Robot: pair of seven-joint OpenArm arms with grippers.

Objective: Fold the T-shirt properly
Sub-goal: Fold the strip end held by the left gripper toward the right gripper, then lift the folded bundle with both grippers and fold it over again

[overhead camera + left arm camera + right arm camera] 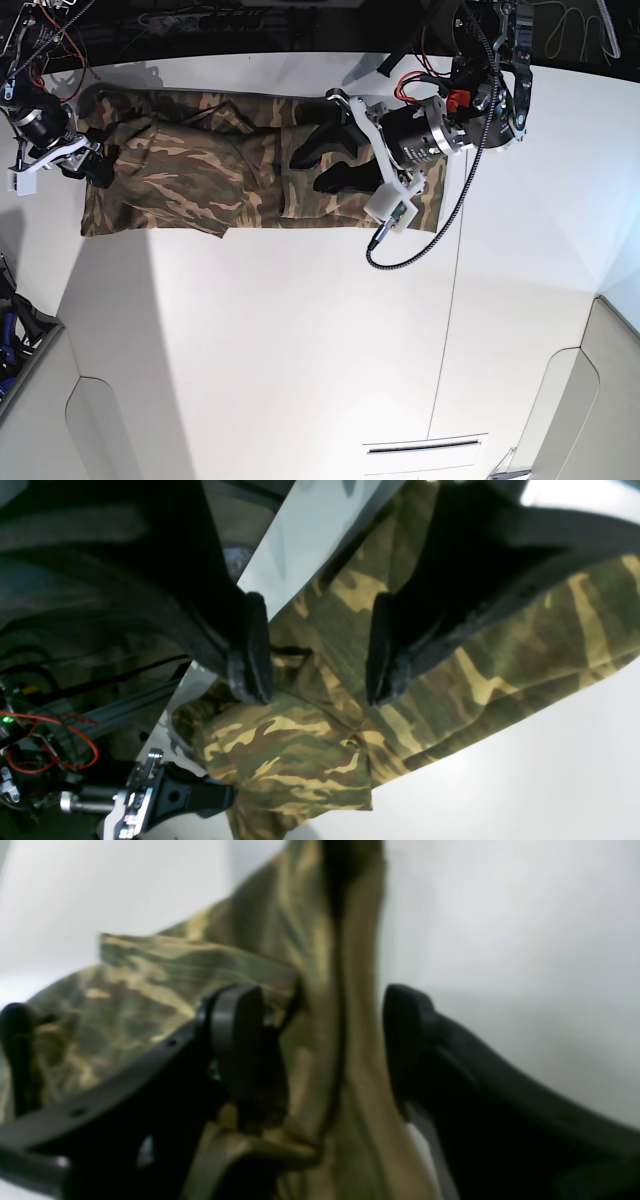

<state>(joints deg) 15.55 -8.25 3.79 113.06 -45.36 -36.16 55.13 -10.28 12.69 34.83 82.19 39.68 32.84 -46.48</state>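
In the base view the right gripper (97,163) sat at the table's (300,330) nine o'clock edge, over the T-shirt's (200,170) left end. Its wrist view showed the jaws spread wide, a raised ridge of camouflage cloth (320,1005) standing between the fingers (235,1035), though whether they touched it could not be told.

The T-shirt lay as a long, narrow band across the far side of the table, toward twelve o'clock. Its near edge ran roughly straight from left to right, with a small notch about midway. Its far edge lay close to the table's back rim, where cables and hardware (200,20) crowded the border.

The left gripper (318,163) hovered over the band's right half, at about one o'clock, jaws parted with nothing between them; in its wrist view the dark fingers (252,650) stood apart above rumpled cloth (310,720).

From the shirt's near edge toward six o'clock the white tabletop stretched bare, and a strip of it lay open at three o'clock beyond the shirt's right end.
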